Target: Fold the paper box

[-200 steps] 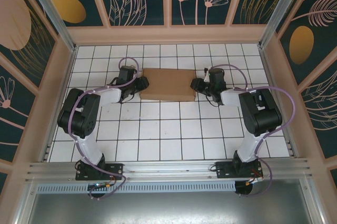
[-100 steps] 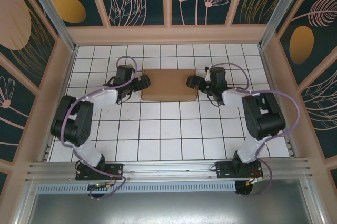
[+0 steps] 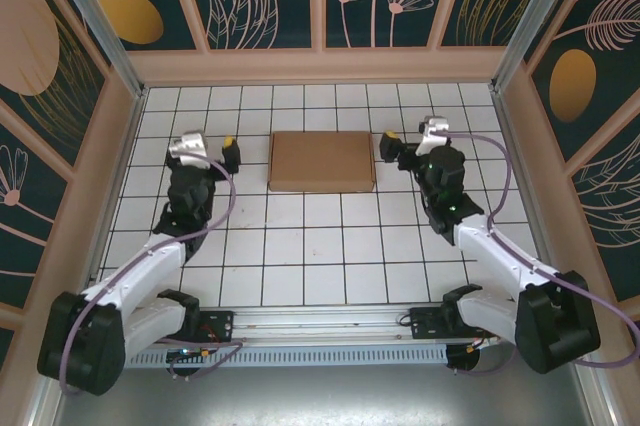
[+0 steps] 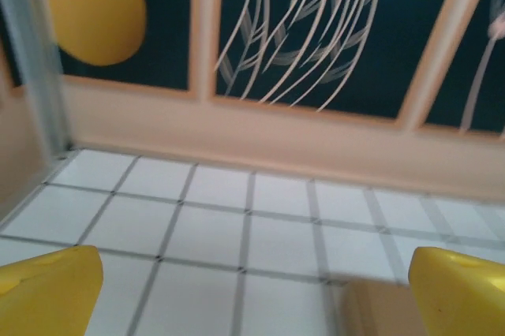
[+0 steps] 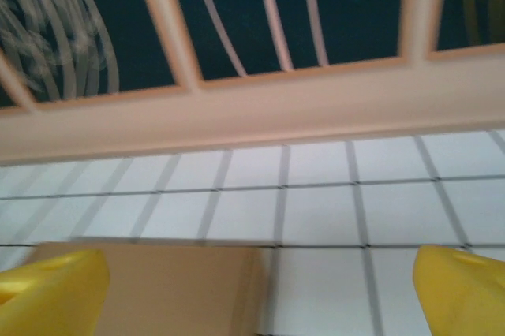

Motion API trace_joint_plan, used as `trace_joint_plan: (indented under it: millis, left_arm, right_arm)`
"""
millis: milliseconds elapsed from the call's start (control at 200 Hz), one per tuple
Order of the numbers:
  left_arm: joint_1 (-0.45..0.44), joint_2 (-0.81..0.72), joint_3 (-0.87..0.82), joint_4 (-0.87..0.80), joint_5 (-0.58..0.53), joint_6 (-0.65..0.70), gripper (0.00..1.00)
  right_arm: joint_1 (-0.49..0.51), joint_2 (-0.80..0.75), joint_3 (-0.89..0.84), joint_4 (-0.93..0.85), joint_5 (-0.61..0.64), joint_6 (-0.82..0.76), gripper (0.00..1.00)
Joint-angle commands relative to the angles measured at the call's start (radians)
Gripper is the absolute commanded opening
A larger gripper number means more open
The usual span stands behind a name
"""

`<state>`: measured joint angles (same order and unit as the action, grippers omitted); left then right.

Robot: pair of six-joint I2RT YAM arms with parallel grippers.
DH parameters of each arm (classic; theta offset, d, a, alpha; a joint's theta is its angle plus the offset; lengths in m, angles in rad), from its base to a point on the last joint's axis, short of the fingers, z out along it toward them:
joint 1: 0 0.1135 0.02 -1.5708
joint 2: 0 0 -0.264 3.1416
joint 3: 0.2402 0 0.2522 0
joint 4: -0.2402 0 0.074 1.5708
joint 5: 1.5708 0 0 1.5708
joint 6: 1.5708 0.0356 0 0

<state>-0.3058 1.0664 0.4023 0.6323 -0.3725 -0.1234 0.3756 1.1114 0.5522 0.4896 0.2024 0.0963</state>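
My left hand (image 3: 210, 151) and right hand (image 3: 412, 146) gape empty beside the plain brown cardboard box (image 3: 321, 160) upper-centre; I'd retreat without nudging it.

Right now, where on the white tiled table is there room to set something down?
The broad tiled stretch between the flat brown cardboard box and the arm bases is bare; so is the strip behind the box. Crowded: beside its ends, where the open left gripper and right gripper stand.

Black-and-white arms (image 3: 150, 276) (lilac cables (image 3: 505, 181)), yellow pincer fingertips (image 4: 55, 285).
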Motion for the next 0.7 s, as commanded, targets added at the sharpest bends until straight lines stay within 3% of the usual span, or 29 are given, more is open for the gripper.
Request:
trace_joint_plan:
  millis: [0, 95, 255, 420, 530, 606, 691]
  left_arm:
    - [0.069, 0.045, -0.123, 0.264, 0.001, 0.1, 0.99]
    - [0.114, 0.138, -0.143, 0.268, 0.026, 0.108, 0.99]
    - [0.157, 0.176, -0.202, 0.351, 0.07, 0.109, 0.99]
    - [0.306, 0.246, -0.213, 0.517, 0.179, -0.024, 0.99]
    - [0.335, 0.353, -0.233, 0.672, 0.241, -0.007, 0.99]
    - [0.34, 0.466, -0.251, 0.828, 0.271, -0.009, 0.99]
    - [0.339, 0.449, -0.196, 0.7, 0.405, 0.055, 0.99]
  right_arm:
    - [-0.014, 0.048, -0.113, 0.162, 0.306, -0.085, 0.99]
    - [-0.057, 0.073, -0.226, 0.311, 0.356, -0.103, 0.99]
    - [-0.174, 0.111, -0.434, 0.659, 0.163, -0.172, 0.99]
    - [-0.218, 0.274, -0.512, 1.034, 0.119, -0.193, 0.99]
    - [-0.243, 0.451, -0.53, 1.251, 0.114, -0.186, 0.99]
    - [-0.308, 0.461, -0.532, 1.22, -0.057, -0.15, 0.99]
    - [-0.311, 0.482, -0.504, 1.198, -0.047, -0.146, 0.99]
